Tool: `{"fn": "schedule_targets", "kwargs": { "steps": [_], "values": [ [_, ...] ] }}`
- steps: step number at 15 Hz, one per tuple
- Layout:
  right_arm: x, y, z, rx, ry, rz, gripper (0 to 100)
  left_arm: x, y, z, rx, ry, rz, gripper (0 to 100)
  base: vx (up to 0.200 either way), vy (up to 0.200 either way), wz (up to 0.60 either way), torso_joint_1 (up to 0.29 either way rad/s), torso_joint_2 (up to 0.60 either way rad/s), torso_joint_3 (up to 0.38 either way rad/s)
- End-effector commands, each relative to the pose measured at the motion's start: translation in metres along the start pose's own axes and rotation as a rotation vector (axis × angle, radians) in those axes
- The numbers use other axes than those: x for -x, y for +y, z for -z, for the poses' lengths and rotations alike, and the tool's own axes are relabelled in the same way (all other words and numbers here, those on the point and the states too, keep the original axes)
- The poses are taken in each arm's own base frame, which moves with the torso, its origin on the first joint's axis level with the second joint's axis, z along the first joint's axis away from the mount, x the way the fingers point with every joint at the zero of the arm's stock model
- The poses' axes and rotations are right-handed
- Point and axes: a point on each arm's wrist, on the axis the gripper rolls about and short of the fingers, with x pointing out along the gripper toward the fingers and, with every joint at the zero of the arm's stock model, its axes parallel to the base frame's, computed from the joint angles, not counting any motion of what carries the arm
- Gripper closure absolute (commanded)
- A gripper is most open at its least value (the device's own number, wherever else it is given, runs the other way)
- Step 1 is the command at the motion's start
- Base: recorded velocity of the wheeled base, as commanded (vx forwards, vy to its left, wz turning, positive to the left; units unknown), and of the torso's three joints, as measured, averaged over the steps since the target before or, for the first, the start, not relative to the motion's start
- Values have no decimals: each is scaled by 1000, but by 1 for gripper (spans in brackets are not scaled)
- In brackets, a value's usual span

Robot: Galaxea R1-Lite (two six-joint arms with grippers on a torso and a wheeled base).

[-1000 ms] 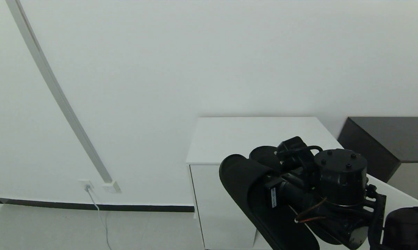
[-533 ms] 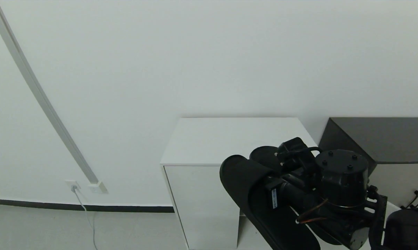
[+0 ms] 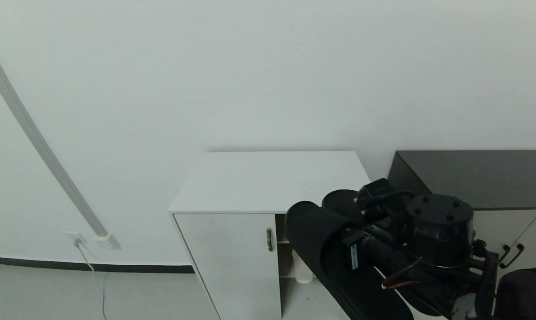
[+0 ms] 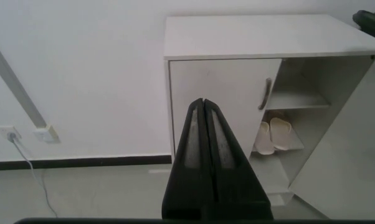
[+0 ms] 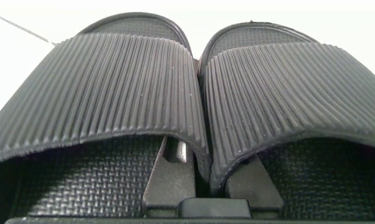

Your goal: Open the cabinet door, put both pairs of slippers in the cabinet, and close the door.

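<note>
Before the white cabinet (image 3: 268, 182) with its door ajar, the right gripper (image 5: 207, 177) pinches the touching inner edges of the black slippers (image 3: 334, 249), which look light, soft and bendy, so gripping both together there seems soundest, while the left gripper (image 4: 204, 149) is closed on nothing.

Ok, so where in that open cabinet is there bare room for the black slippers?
The top shelf, beside the closed door, looks bare; so does the bottom level under the pale slippers. Their middle shelf is crowded. The cabinet top is bare too.
</note>
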Motion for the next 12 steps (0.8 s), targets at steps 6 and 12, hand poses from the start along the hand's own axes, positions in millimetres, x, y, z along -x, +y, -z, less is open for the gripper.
{"fn": "schedule_targets", "kwargs": {
  "steps": [6, 12],
  "values": [
    [1, 0, 6, 8, 21, 0, 100, 0, 0, 0, 1, 1, 0, 100, 0, 0, 0, 0, 0, 0],
    [1, 0, 5, 8, 17, -1, 100, 0, 0, 0, 3, 1, 0, 100, 0, 0, 0, 0, 0, 0]
  ]
}}
